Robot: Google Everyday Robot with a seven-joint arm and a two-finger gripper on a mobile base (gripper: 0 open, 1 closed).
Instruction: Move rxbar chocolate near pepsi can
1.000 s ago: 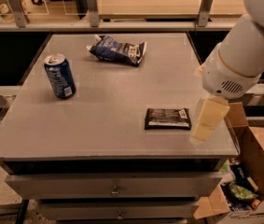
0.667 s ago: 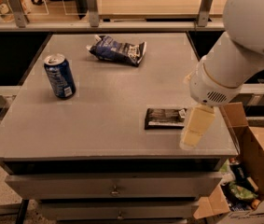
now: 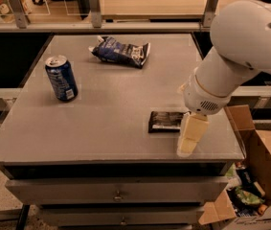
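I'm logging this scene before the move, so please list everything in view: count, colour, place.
Upright blue drink can with silver top: one, blue, table's left side.
Puffy dark-blue-and-white snack bag: one, far middle of the table.
Flat rectangular bar in glossy black wrapper: one, black, lying front right.
Grey table with drawers: one, grey, centre.
Open cardboard box: one, brown, on the floor at right.
White robot arm: one, reaching in from the right.
Cream gripper: one, at the bar's right end, near the table's front edge.
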